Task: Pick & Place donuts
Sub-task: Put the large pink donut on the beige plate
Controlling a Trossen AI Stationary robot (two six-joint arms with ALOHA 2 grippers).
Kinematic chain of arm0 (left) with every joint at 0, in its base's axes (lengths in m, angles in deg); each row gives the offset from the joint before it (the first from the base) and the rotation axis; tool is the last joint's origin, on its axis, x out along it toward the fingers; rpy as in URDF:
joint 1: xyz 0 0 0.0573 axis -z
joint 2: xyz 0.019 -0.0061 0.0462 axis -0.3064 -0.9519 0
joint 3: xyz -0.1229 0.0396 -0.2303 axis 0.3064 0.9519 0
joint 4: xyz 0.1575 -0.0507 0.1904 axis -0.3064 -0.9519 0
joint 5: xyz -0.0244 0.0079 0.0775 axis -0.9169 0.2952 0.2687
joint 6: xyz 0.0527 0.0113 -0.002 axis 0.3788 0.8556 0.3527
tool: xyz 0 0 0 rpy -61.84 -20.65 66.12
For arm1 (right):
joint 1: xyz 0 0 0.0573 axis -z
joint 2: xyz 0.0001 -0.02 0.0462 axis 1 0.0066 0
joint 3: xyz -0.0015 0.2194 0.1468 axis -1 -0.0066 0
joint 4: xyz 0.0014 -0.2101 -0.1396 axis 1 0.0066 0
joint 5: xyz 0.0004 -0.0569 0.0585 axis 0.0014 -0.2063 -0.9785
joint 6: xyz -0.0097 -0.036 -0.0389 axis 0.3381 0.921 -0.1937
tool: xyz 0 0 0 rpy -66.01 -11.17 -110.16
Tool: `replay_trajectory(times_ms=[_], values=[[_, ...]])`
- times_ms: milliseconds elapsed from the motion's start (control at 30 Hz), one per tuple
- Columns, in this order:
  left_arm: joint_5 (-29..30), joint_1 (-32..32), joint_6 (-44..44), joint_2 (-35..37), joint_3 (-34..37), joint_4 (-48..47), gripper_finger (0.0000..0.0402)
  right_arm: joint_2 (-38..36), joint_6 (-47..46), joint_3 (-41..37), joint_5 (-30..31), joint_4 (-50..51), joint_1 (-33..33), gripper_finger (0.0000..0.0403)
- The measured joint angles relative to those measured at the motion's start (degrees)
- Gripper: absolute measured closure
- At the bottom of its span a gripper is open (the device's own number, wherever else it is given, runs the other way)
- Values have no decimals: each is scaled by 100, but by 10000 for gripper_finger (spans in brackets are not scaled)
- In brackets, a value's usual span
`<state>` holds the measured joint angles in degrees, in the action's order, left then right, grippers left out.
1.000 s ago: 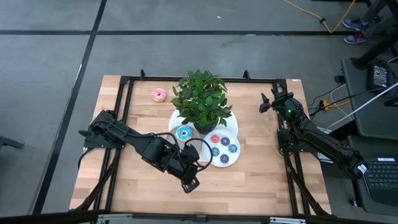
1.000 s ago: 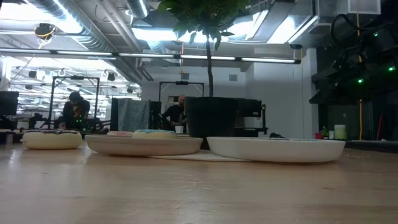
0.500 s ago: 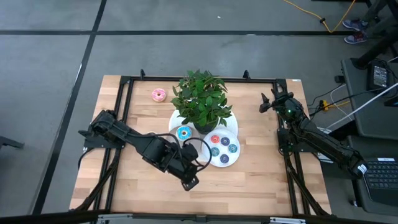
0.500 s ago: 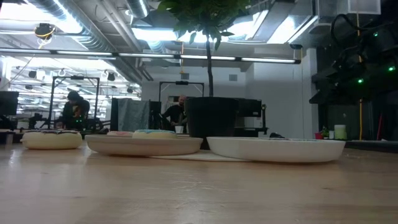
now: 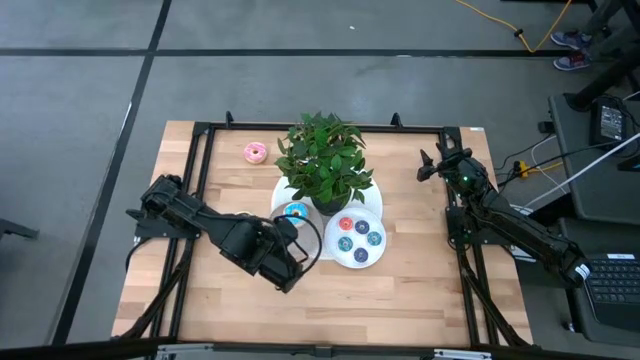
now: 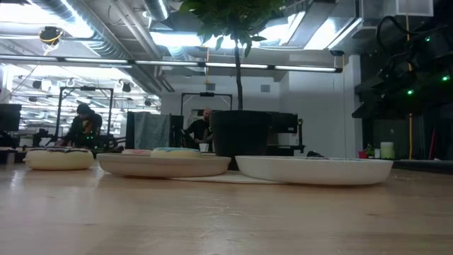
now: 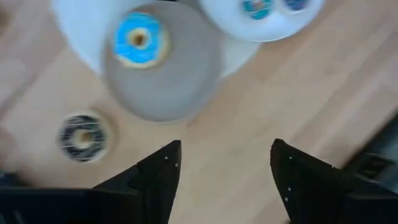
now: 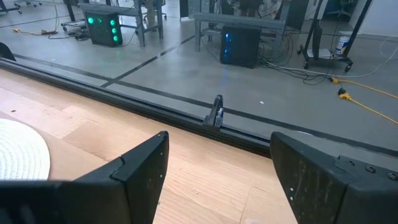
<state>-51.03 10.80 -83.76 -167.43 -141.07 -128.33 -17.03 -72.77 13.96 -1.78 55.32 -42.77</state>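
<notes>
Donuts sit sorted: five minis (image 5: 360, 233) on the white plate (image 5: 378, 258), a blue one (image 7: 138, 42) on the grey plate (image 7: 180, 87), and a chocolate one (image 7: 82, 135) loose on the wood. My left gripper (image 7: 224, 168), fingers apart and empty, hovers with chocolate at ten o'clock. My right gripper (image 8: 217, 171) waits open at the table's far right corner.

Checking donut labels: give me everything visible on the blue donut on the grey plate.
The blue donut is a small ring with bright light-blue icing, a pale tan rim below it and a small centre hole. It lies flat on the grey plate, off-centre toward the potted plant, alone on that plate. Nothing else touches it; the left tool hangs open over bare wood nearby.
</notes>
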Motion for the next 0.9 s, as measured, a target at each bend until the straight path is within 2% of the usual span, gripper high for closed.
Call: replay_trajectory(times_ms=[233, 333, 633, 900], values=[[672, 44, 586, 210, 50, -83, 166, 0, -1, 0, 0, -2, 0, 124], [899, -9, 825, 388, 281, -73, 169, 0, -7, 0, 2, -2, 0, 124], [1125, -373, 1000, 1674, 2078, -41, 167, 0, -1, 0, 0, -2, 0, 124], [1153, -1099, 895, 2975, 3805, 475, 154, -2, -5, 0, 0, 0, 0, 124]])
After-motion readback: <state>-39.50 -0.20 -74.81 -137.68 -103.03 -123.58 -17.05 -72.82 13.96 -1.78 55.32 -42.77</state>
